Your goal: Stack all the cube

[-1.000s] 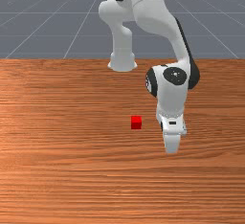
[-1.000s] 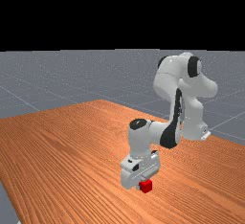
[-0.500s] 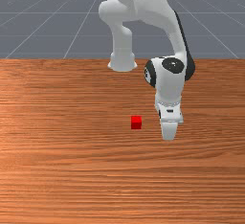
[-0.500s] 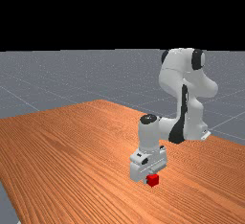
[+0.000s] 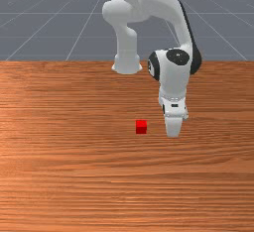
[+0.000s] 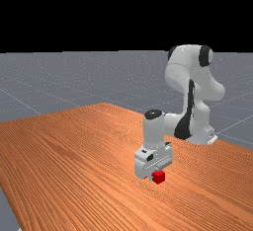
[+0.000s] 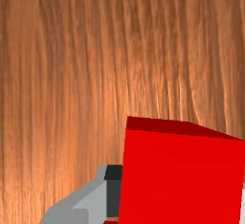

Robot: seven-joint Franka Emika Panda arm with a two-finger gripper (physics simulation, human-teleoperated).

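In the far view my gripper [image 6: 155,175] is shut on a red cube [image 6: 158,177], which hangs level with the fingertips, in front of the hand. Seen from the front, the hand [image 5: 173,124] points down, to the front view's right of a second red cube [image 5: 141,127] that sits on the table, with a gap between them. The held cube [image 7: 182,180] is large in the wrist view, pressed between the two fingers of the gripper [image 7: 179,196]. A thin red strip [image 7: 111,222] lies beside it near the dark finger pad; what it belongs to I cannot tell.
The wooden table [image 5: 64,176] stretches around the cubes, and bare wood lies on the front view's left of the table cube. The arm's base [image 5: 127,62] stands at the table's back edge.
My hand has moved back toward the arm's base and a little toward the table cube, carrying the held cube, which is higher in the far view. The table cube has kept its place.
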